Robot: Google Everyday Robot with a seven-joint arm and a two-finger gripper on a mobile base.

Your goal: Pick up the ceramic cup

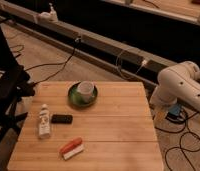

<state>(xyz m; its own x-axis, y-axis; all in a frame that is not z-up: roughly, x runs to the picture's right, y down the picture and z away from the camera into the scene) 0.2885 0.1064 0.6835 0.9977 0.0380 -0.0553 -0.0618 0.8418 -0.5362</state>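
Nearest on the wooden table point(118, 127), close to its near edge, lies a red and white object point(71, 148), set at a slant. Behind it on the left stands a white bottle point(44, 121), with a small black object point(61, 119) just beside it on the right. Farther back, toward the table's far edge and a little left of centre, the ceramic cup point(86, 89) sits on a dark green saucer point(81, 98), mouth open to the view and nothing else touching it. At the right, off the table's far right corner, the robot's white arm point(180, 82) bends above cables on the floor. The gripper itself is in view at the arm's end, but I cannot tell how it is set or whether it holds anything. A dark frame point(8, 92), perhaps a chair, stands at the left.
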